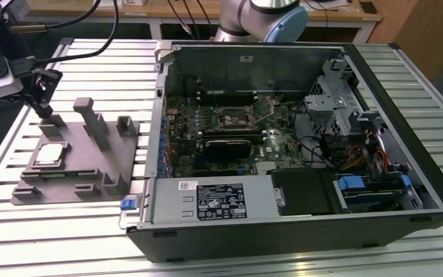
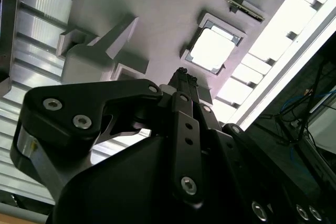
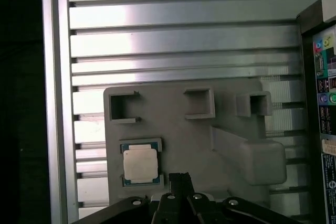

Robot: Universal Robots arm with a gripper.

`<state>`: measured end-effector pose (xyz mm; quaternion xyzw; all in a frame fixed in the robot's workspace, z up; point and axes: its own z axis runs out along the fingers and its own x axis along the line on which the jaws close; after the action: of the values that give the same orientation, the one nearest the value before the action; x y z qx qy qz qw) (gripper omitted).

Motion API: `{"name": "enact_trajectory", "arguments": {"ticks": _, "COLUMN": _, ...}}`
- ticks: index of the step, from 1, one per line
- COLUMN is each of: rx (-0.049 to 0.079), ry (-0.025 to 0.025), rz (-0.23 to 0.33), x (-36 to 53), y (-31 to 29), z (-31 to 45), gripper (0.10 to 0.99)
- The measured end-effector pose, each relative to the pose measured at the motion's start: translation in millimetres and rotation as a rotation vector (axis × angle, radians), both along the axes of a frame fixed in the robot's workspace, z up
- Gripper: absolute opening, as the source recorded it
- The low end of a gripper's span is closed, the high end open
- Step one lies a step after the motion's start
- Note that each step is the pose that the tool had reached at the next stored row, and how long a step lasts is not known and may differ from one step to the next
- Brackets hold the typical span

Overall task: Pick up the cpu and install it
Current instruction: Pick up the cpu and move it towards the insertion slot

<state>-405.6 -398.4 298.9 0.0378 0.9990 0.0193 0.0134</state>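
The cpu (image 1: 50, 153) is a small silver-topped square lying flat in a recess of the grey plastic tray (image 1: 83, 157) at the exterior view's left. My gripper (image 1: 50, 117) hangs over the tray's far part, a short way beyond the cpu and apart from it. In both wrist views the cpu (image 2: 212, 50) (image 3: 140, 164) lies just off the tip of the gripper (image 2: 182, 75) (image 3: 178, 178). The fingers are pressed together with nothing between them. The dark socket frame (image 1: 235, 118) sits on the motherboard inside the case.
The open computer case (image 1: 406, 121) lies on its side on the slatted aluminium table (image 1: 90, 57), right of the tray. Upright blocks (image 1: 92, 118) rise from the tray beside the gripper. A power supply (image 1: 214, 199) and drive cages (image 1: 345, 104) line the case's edges.
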Motion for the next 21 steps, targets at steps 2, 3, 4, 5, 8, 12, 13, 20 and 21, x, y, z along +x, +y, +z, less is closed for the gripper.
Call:
{"name": "enact_trajectory", "arguments": {"ticks": 2, "rx": 0.000, "ry": 0.0002, "rz": 0.000, "x": -1.5, "y": 0.0, "z": -1.5, "gripper": 0.106}}
{"name": "enact_trajectory", "arguments": {"ticks": 3, "rx": 0.000, "ry": 0.0001, "rz": 0.000, "x": -2.4, "y": 0.0, "z": -2.4, "gripper": 0.106}}
{"name": "enact_trajectory", "arguments": {"ticks": 4, "rx": 0.000, "ry": 0.0000, "rz": 0.000, "x": -3.1, "y": 0.0, "z": -3.2, "gripper": 0.106}}
{"name": "enact_trajectory", "arguments": {"ticks": 5, "rx": 0.000, "ry": 0.0001, "rz": 0.000, "x": -3.8, "y": 0.0, "z": -3.9, "gripper": 0.106}}
{"name": "enact_trajectory", "arguments": {"ticks": 8, "rx": 0.000, "ry": 0.0001, "rz": 0.000, "x": -5.9, "y": 0.0, "z": -6.1, "gripper": 0.106}}
{"name": "enact_trajectory", "arguments": {"ticks": 12, "rx": 0.000, "ry": 0.0000, "rz": 0.000, "x": -8.6, "y": 0.0, "z": -9.1, "gripper": 0.106}}
{"name": "enact_trajectory", "arguments": {"ticks": 13, "rx": 0.000, "ry": 0.0001, "rz": 0.000, "x": -9.4, "y": 0.0, "z": -9.7, "gripper": 0.106}}
{"name": "enact_trajectory", "arguments": {"ticks": 20, "rx": 0.000, "ry": 0.0000, "rz": 0.000, "x": -11.7, "y": 0.0, "z": -13.9, "gripper": 0.106}}
{"name": "enact_trajectory", "arguments": {"ticks": 21, "rx": 0.000, "ry": 0.0001, "rz": 0.000, "x": -11.8, "y": 0.0, "z": -14.4, "gripper": 0.106}}
